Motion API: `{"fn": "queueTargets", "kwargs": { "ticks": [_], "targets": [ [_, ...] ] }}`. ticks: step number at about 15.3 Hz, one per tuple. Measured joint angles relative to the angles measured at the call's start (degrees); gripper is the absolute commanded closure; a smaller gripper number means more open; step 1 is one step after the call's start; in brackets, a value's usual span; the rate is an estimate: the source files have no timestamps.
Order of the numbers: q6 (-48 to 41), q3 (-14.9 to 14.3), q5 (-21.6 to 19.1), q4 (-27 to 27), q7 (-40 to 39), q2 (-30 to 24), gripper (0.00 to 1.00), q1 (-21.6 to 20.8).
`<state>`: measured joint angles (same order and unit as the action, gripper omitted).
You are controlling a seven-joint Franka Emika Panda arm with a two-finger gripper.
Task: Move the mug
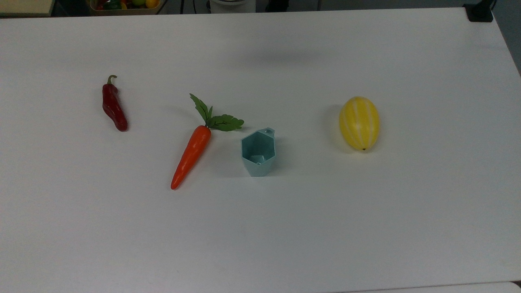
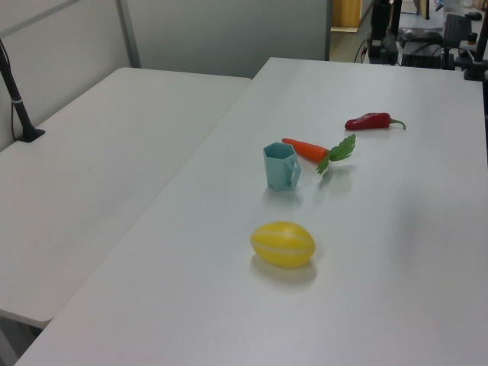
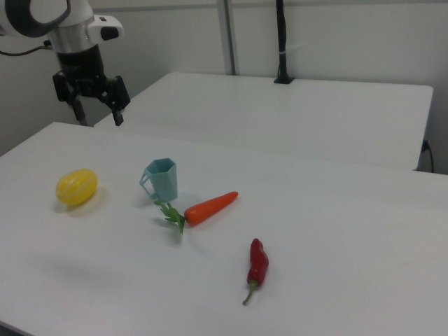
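We find the mug (image 1: 258, 153) upright on the white bench (image 1: 285, 228), open side up. Taking the mug as landmark in the top view: the carrot (image 1: 191, 156) lies just beside it on the top view's left, the red chilli (image 1: 113, 106) well beyond that, and the yellow melon (image 1: 359, 123) apart on the top view's right. In the right view the end effector (image 3: 97, 112) hangs high above the bench, well clear of the mug, fingers spread and empty.

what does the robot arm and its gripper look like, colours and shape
In the right view the arm is white with rounded, glossy links and a dark ring at a joint. Its wrist ends in a black block carrying the gripper, whose two black fingers are slim and straight. A thin dark cable runs off beside the arm.
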<state>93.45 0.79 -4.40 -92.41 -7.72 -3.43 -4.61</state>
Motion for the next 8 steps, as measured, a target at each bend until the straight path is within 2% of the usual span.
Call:
{"fn": "queueTargets", "kwargs": {
  "ticks": [8],
  "targets": [
    [0.0, 0.04, 0.0, -0.05, 1.35, 0.07, 0.0, -0.26]
  ]
}}
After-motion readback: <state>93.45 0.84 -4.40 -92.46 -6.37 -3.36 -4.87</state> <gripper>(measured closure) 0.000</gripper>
